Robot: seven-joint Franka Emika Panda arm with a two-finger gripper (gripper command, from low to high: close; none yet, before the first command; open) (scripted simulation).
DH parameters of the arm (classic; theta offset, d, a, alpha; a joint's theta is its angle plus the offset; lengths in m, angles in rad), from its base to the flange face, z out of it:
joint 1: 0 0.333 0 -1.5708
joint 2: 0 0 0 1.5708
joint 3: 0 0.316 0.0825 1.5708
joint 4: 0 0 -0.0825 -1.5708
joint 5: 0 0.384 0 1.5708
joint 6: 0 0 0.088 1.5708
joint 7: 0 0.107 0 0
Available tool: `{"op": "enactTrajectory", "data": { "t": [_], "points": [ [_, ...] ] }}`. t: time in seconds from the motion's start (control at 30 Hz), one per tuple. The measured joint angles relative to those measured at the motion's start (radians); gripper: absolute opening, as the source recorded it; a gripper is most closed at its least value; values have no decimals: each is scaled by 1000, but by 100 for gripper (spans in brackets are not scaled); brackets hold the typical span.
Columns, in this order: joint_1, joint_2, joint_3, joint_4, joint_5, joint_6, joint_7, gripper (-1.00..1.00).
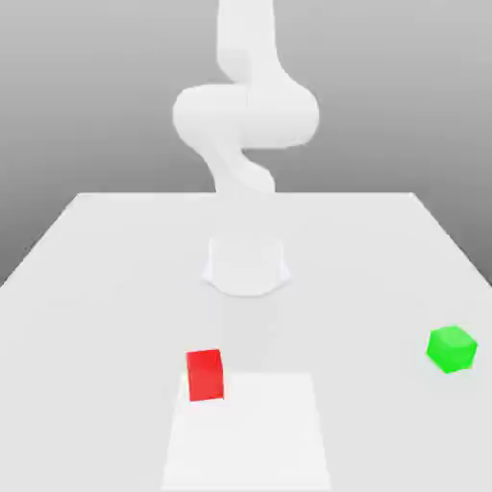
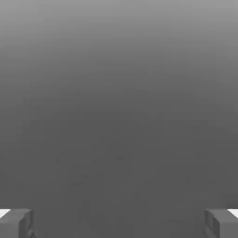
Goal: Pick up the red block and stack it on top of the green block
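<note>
Nearest to the camera is a pale square patch (image 1: 252, 437) on the table (image 1: 106, 317), in front of the arm base (image 1: 246, 264). I take this base as my landmark for all places. The red block (image 1: 206, 376), the one to be picked, is also on the camera side of the base, a little to the exterior view's left of it. It stands upright, with its faces nearly square to the camera, and I see no clear long axis lying along the table.

The green block (image 1: 452, 349) is a bit farther back than the red one. From the base it is toward the camera and well out to the exterior view's right, and it is turned so that one corner comes forward. The two blocks are well apart.

Above the base rises the white arm (image 1: 246, 115). In the hand view, the gripper (image 2: 119, 224) has its two fingers wide apart, with nothing held between them.

The next move, I judge, turns on the way from this gripper to the red block. Which way exactly, I cannot tell; probably it is down and forward of the base. There is only one arm, so no choice of hand. The jaws should line up with the red block's flat sides, otherwise it may twist.
</note>
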Motion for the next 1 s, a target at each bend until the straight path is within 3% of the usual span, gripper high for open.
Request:
{"op": "enactTrajectory", "data": {
  "t": [0.57,0.7,0.8,0.83,1.0],
  "points": [
    [-19,595,-146,-520,-40,449,-266,0],
    [-24,793,-125,-533,61,607,-360,0],
    [-84,905,-51,-519,121,701,-405,0],
    [-95,923,-38,-517,128,717,-411,-100],
    [-96,923,-38,-516,126,716,-408,-100]
  ]
}}
